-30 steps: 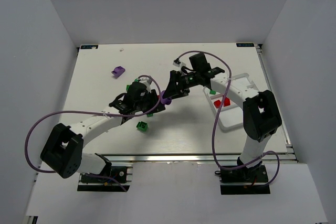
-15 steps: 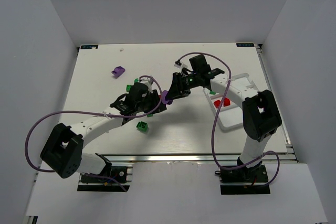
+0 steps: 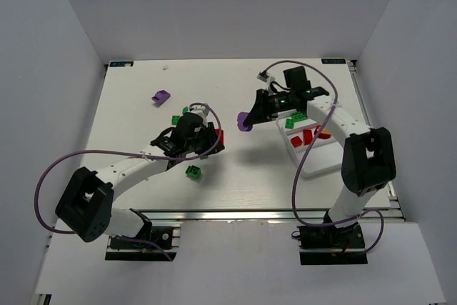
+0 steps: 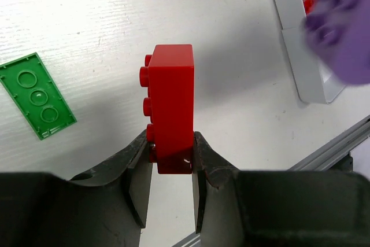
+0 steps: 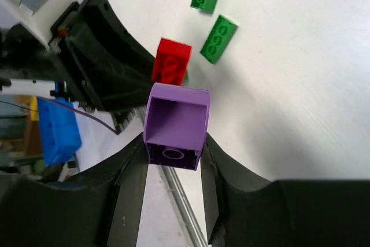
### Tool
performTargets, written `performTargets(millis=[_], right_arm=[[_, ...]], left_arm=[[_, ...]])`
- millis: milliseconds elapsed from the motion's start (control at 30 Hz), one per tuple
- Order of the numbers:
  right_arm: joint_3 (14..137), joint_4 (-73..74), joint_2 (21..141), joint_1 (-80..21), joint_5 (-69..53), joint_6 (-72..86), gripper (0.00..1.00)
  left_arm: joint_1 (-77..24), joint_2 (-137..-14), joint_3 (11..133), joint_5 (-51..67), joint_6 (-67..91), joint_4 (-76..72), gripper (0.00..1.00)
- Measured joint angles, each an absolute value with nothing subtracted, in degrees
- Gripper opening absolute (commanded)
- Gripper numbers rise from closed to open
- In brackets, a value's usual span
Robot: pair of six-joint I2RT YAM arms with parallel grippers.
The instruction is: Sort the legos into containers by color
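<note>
- White bench (image 3: 143,105) inside a white-walled booth carries the work; the tray (image 3: 318,168) of containers lies on its right side, close to the right arm's base.
- Left fingers (image 4: 171,143) are clamped on the near end of a red brick (image 4: 170,99). Its long axis runs straight out from them, studs turned to one side, clear of the bench.
- Right fingers (image 5: 173,146) pinch the flanks of a purple brick (image 5: 176,121), hollow underside turned to the wrist camera.
- From above, the purple brick (image 3: 245,122) hangs over bare bench just off the tray's left edge; the red brick (image 3: 218,136) sits further left, mid-bench.
- Deciding relation: the tray lies to the right of both held bricks, and the right arm is the nearer one, so its drop looks like the shorter reach.
- Red and green pieces already lie in the tray; the arm covers the dividers, so I cannot tell which compartment is the purple one.
- Loose pieces left: a purple lego (image 3: 161,96) far left and several green legos (image 3: 193,171) near the left arm.
</note>
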State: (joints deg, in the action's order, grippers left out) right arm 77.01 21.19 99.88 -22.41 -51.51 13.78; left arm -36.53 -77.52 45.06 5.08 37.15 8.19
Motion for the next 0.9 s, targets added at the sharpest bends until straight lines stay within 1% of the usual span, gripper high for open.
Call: performTargets(millis=[100, 167, 233, 300, 367, 500, 600, 767, 833, 867, 900], right_arm=[[77.2, 26.2, 97.1, -18.0, -53.4, 3.6, 0.0], [79.8, 35.8, 96.4, -15.3, -53.7, -8.6, 0.0], [82.8, 45.1, 96.1, -13.6, -51.5, -22.9, 0.0], [82.9, 51.6, 94.0, -13.0, -46.6, -34.5, 0.0], [78.7, 53.9, 89.3, -12.5, -40.8, -43.9, 0.0], [64.9, 55.1, 76.0, -10.9, -27.2, -60.2, 0.0], [58.2, 55.1, 71.9, -8.5, -20.4, -67.7, 0.0], [56.3, 52.4, 74.3, -5.0, -14.9, -72.7, 0.0], [56.3, 50.8, 75.4, -4.4, -14.0, -73.5, 0.06], [56.3, 50.2, 76.0, -4.2, -13.8, -73.8, 0.13], [56.3, 49.6, 76.6, -4.0, -13.5, -74.0, 0.18]], left_arm=[[-36.5, -78.3, 46.8, 5.1, 36.4, 8.9, 0.0], [-36.5, -79.4, 48.5, 5.4, 36.0, 8.7, 0.0], [-36.5, -80.3, 50.2, 6.5, 35.8, 8.3, 0.0], [-36.6, -81.8, 52.1, 8.2, 35.7, 7.2, 0.0], [-36.6, -83.4, 53.7, 10.1, 35.7, 6.0, 0.0], [-37.3, -87.7, 56.9, 13.6, 35.6, 3.9, 0.0], [-38.3, -92.1, 60.1, 16.2, 35.3, 3.0, 0.0], [-40.8, -100.1, 66.5, 19.8, 34.8, 2.3, 0.0], [-41.8, -102.8, 69.3, 21.1, 34.7, 2.3, 0.0], [-42.3, -104.2, 70.8, 21.8, 34.7, 2.3, 0.0], [-42.7, -105.5, 72.4, 22.4, 34.7, 2.3, 0.0]])
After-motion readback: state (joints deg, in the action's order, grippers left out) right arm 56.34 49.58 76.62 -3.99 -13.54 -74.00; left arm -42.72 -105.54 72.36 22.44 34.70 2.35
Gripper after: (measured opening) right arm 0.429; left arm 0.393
